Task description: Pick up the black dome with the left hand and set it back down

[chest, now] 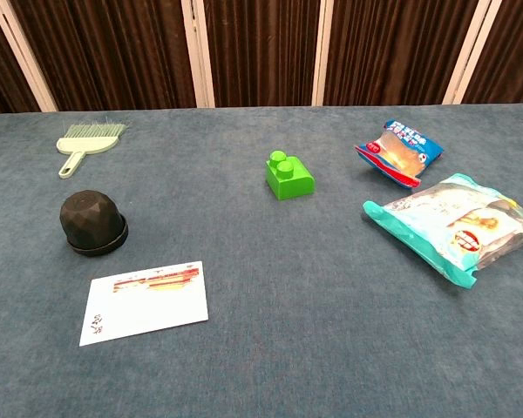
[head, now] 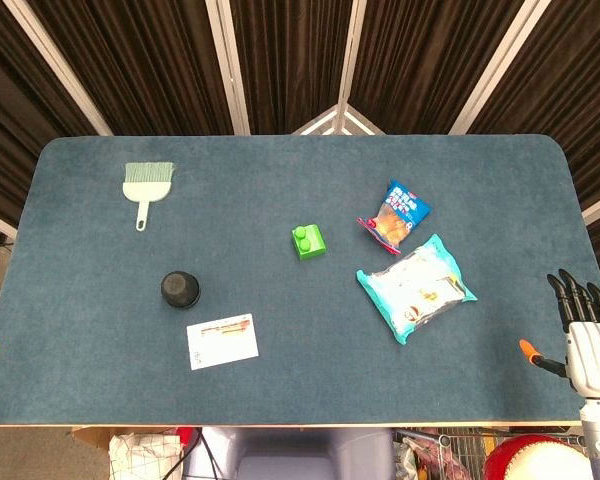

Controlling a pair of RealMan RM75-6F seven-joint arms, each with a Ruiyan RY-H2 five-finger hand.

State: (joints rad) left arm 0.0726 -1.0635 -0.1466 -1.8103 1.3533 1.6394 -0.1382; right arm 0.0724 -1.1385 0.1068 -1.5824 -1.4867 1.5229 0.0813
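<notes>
The black dome [head: 180, 289] sits untouched at left-centre of the head view, flat base down, just above a white card [head: 222, 340]. The left hand is out of both views but for its thumb tip, at the left edge of the head view. The right hand [head: 587, 335] shows, lower right, fingers straight, slightly spread, holding nothing.

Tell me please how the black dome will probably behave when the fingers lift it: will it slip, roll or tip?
The black dome looks rigid, with a faceted matte surface, so it will probably hold its shape. It tapers upward, so the fingers may slide off the top; gripping lower seems safer. It stands on a wide flat rim on the blue table, so it should neither tip nor roll when set down.
</notes>
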